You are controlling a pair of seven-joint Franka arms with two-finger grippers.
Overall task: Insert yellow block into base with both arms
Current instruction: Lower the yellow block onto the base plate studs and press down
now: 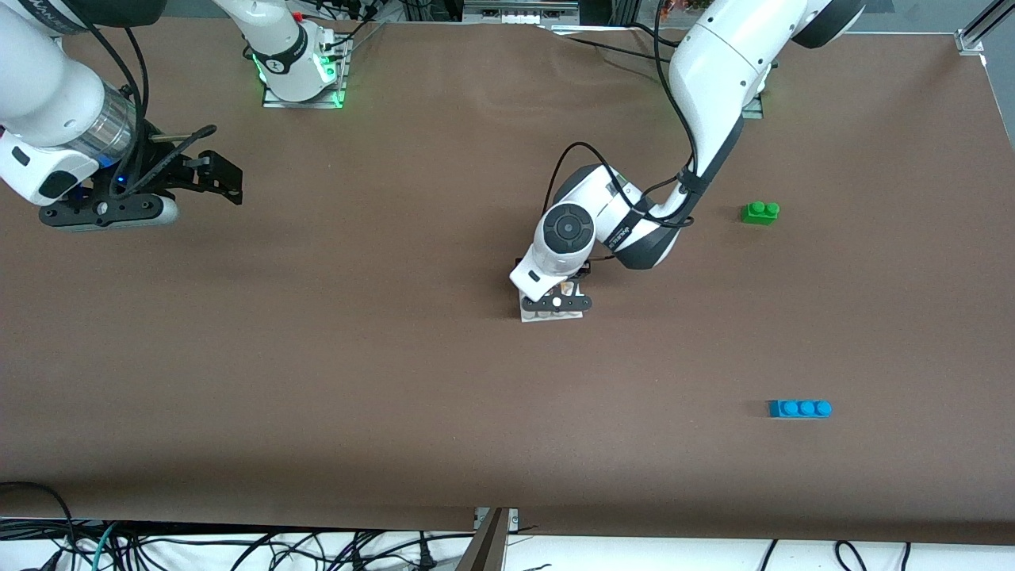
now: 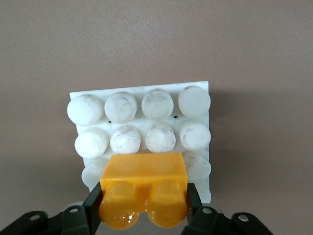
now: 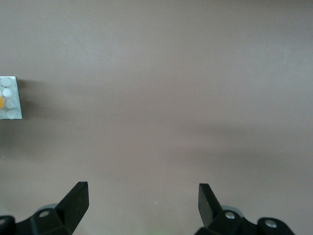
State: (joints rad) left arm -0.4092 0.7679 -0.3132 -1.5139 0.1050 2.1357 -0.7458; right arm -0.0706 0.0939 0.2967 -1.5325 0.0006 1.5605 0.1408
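1. Left wrist view: the left gripper has its jaws closed on the yellow block, one finger on each short end, so the block's long axis runs from finger to finger and parallel to the base's stud rows.
2. Same view: the base lies flat directly beneath the block. The block covers the middle pair of studs in the edge row nearest the gripper; whether it is seated or only resting on them cannot be told.
3. Front view: the base sits near mid-table, mostly hidden under the left gripper.
4. Front view: the right gripper waits over bare table toward the right arm's end, well apart from the base. Right wrist view: its jaws stand wide and hold nothing. The left arm is plainly the nearer one.
5. Room: open table surrounds the base. The green brick and blue brick lie well apart toward the left arm's end, clear of any approach.
6. Judgement: what remains looks like a straight downward press, with the right gripper free to steady the base.
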